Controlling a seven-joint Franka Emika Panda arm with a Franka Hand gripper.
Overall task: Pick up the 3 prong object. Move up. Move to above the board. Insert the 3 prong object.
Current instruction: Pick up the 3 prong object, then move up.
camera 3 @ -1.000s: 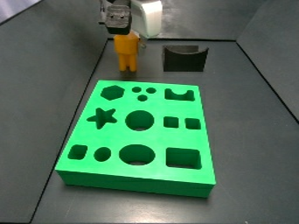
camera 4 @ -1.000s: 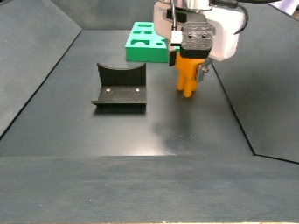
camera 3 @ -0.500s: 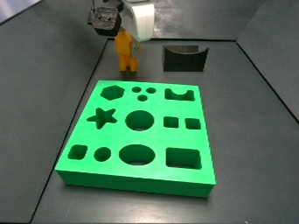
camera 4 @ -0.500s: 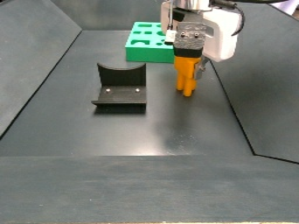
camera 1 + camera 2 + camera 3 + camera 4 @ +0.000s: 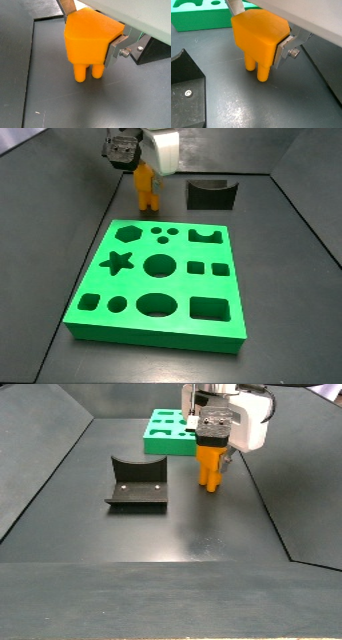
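The 3 prong object, an orange peg block with thin legs below, shows in both wrist views (image 5: 90,42) (image 5: 258,42) and both side views (image 5: 143,190) (image 5: 211,464). My gripper (image 5: 90,35) (image 5: 261,37) (image 5: 139,166) (image 5: 214,436) is shut on its blocky top, a silver finger (image 5: 283,47) pressing its side. The legs stand on the dark floor. The board, a bright green slab with shaped cutouts (image 5: 160,283), lies beside the gripper; its edge also shows in other views (image 5: 167,434) (image 5: 198,17).
The fixture, a dark block with a curved notch, stands on the floor in both side views (image 5: 210,194) (image 5: 135,484); a corner of it shows in a wrist view (image 5: 186,90). Dark walls enclose the floor on the sides.
The gripper has shifted a little sideways in both side views. Its jaws have closed.
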